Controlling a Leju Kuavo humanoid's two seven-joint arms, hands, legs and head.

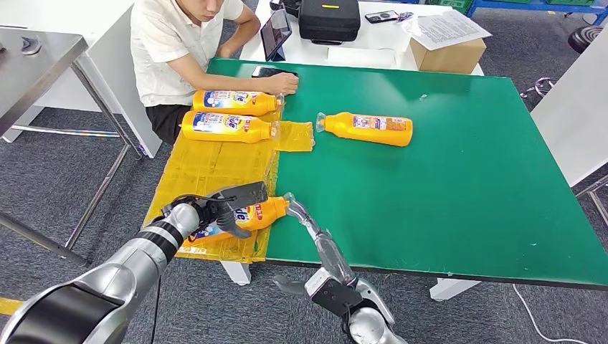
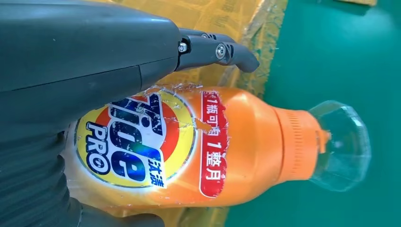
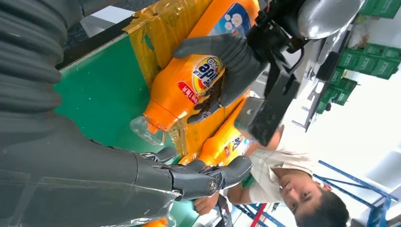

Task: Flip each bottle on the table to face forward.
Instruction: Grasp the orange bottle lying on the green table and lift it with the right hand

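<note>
An orange Tide bottle (image 1: 262, 213) lies on its side at the near left of the green table (image 1: 444, 186), half on the yellow taped mat (image 1: 208, 165). My left hand (image 1: 224, 208) is open over its body. The left wrist view shows the bottle (image 2: 222, 151) with its label up and clear cap toward the green, under my left hand (image 2: 71, 61). My right hand (image 1: 315, 233) lies open, its fingers stretched to just beside the cap. The right wrist view shows the right hand (image 3: 198, 177) empty, near the bottle (image 3: 182, 87) and the left hand (image 3: 231, 59).
Two more orange bottles (image 1: 233, 102) (image 1: 228, 126) lie at the mat's far end, and a third (image 1: 369, 130) lies on the green. A seated person (image 1: 179, 43) rests a hand (image 1: 285, 84) by a phone. A tablet (image 1: 276, 32), black case (image 1: 328, 19) and cardboard box (image 1: 448, 54) stand behind.
</note>
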